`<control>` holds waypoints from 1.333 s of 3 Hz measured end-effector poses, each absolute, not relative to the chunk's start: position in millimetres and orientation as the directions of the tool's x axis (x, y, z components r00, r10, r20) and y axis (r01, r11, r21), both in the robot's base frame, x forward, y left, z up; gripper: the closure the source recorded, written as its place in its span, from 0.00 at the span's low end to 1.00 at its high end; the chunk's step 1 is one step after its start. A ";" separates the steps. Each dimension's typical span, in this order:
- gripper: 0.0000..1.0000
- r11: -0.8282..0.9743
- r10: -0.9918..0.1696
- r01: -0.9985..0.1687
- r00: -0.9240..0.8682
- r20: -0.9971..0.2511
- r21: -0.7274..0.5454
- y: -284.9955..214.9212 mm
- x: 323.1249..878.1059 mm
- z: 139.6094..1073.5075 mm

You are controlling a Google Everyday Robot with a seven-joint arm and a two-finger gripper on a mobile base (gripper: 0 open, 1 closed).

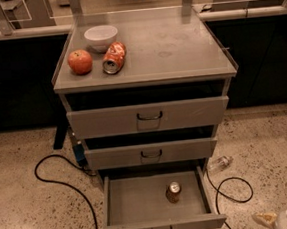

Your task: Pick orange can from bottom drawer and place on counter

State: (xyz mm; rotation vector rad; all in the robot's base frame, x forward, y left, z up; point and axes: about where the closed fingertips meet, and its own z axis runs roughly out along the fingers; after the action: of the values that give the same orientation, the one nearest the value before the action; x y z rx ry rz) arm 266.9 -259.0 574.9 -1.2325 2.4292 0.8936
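Note:
The orange can (173,192) stands upright, silver lid up, right of centre in the open bottom drawer (136,207), which is pulled out toward me. The counter (177,43) is the pale grey cabinet top above the three drawers. My gripper (275,220) shows only as a pale shape in the bottom right corner. It is low over the floor, to the right of the drawer's front and apart from the can.
On the counter's left part are a red apple (79,61), a dented red-orange can (114,57) on its side and a white bowl (101,37). A black cable (64,178) and a plastic bottle (219,163) lie on the floor beside the cabinet.

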 end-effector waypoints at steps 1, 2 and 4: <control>0.00 0.424 -0.600 -0.815 -0.580 -0.551 0.396 -249.5 276.4 548.1; 0.00 0.297 -0.553 -0.873 -0.488 -0.675 0.388 -203.6 307.2 535.0; 0.00 0.200 -0.495 -0.946 -0.322 -0.807 0.255 -148.7 327.2 563.0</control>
State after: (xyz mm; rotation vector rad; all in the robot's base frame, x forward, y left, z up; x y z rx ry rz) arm 327.2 -148.7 563.0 -1.3388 1.9086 1.0222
